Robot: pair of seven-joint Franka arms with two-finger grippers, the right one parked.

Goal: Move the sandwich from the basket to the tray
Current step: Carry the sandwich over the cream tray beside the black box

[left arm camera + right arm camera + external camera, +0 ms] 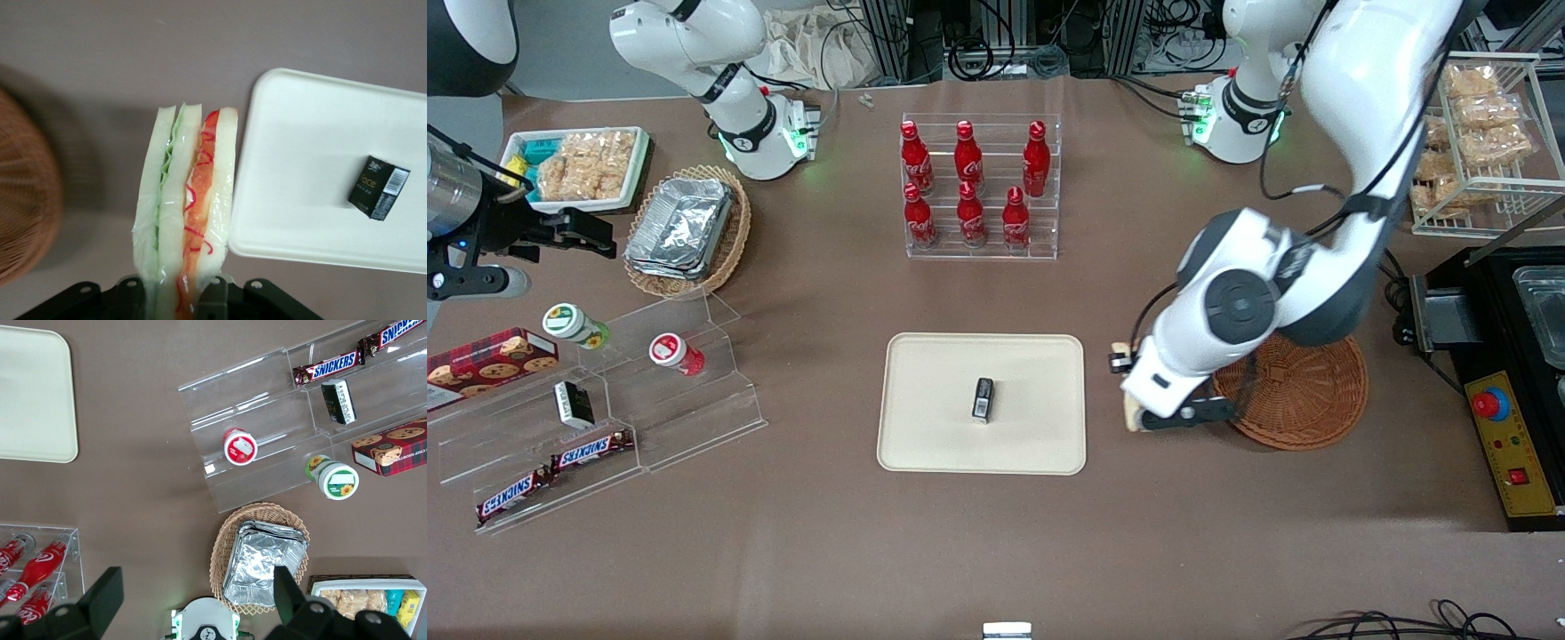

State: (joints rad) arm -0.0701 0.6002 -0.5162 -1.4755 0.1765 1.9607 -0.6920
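One sandwich [187, 207] pinched upright in the tool [179, 293], fingers closed on its lower end, cut edge showing white bread, green lettuce and red filling. Held above bare brown surface [996, 551], between the reddish-brown wicker basket [1303, 391] and the cream tray [925, 444], just beside the tray's rim and clear of both. Seen from the front as a pale sliver at the tool [1136, 418], mostly hidden under the white arm. Resting on the tray: only a small black box [983, 399], near its middle.

Farther from the front camera than the tray: a clear acrylic rack [1049, 244] with six red cola bottles [970, 185]. Toward the parked arm's end: a lighter wicker basket with foil trays [680, 222], a white tray of packaged snacks [583, 164], stepped acrylic shelves [720, 400] carrying two Snickers bars [591, 449], two small lidded cups [676, 353] and a cookie box [489, 358]. Toward the working arm's end: a wire rack of bagged snacks [1485, 116] and a black control box with a red button [1490, 404].
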